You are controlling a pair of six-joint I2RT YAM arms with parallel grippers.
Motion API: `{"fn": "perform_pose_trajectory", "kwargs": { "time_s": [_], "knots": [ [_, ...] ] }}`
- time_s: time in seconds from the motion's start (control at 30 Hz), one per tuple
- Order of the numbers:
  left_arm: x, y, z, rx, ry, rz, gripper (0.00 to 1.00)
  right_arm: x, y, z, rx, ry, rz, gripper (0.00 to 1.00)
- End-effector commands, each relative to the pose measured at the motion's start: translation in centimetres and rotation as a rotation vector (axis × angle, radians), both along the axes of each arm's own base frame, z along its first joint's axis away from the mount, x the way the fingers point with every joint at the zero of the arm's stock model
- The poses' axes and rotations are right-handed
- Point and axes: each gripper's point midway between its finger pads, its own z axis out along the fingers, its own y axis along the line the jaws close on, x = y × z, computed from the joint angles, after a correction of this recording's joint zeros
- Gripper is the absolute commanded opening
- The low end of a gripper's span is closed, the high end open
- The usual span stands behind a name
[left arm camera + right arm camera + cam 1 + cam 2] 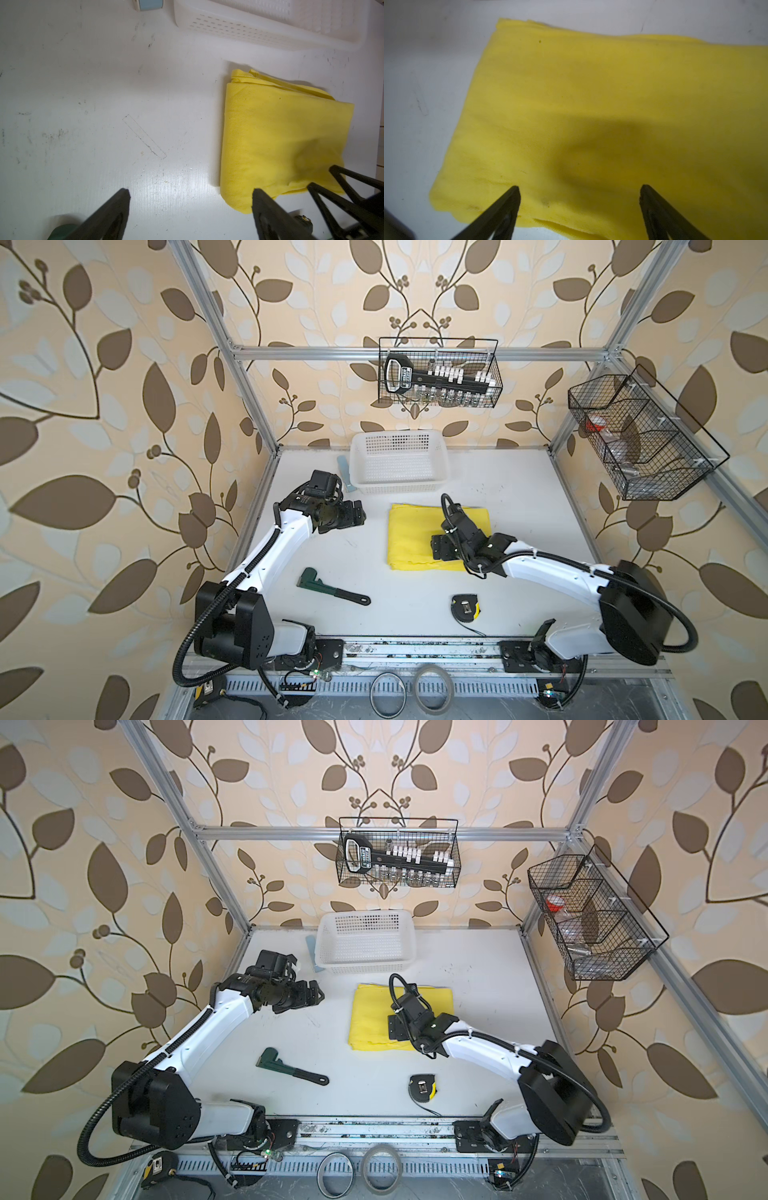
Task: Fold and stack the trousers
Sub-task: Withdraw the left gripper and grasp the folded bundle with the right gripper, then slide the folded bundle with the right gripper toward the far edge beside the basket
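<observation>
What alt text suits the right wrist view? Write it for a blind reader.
Folded yellow trousers lie flat on a white table, filling most of the frame. The right claw is open above the cloth, holding nothing, its shadow falling on the fabric.

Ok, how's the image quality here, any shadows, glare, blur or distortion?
Right wrist view: soft focus, with a dark shadow across the trousers. Left wrist view: sheen on the white table, and the basket washed out. Both top views: sharp and evenly lit, but wide-angle, so the frame posts splay outward.
</observation>
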Motion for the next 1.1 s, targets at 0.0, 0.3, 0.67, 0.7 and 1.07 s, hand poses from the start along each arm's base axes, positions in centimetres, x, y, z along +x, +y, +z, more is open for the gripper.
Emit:
{"fn": "perform_pose_trajectory", "kwargs": {
  "time_s": [0.0,0.3,0.67,0.7,1.07],
  "knots": [
    [-0.5,0.2,1.2,-0.011,-0.029,-0.019,0.95,1.3,0.3,-1.7,-0.012,-0.004,-0.062,0.93],
    [-0.5,-0.8,1.9,-0.082,-0.056,-0.045,0.99,1.8,-7.5,-5.8,-0.168,0.098,-0.185,0.94],
    [-0.7,-0.6,0.9,-0.070,-0.034,-0.046,0.99,3.8,-16.1,-4.0,-0.151,0.181,-0.313,0.94],
    [-0.6,-0.7,0.9,-0.071,-0.033,-0.046,0.99,4.2,-16.7,-3.9,-0.153,0.190,-0.317,0.94],
    [0.0,-0.8,0.8,-0.065,-0.025,-0.051,0.99,9.4,-21.8,-4.1,-0.173,0.223,-0.389,0.93]
  ]
}}
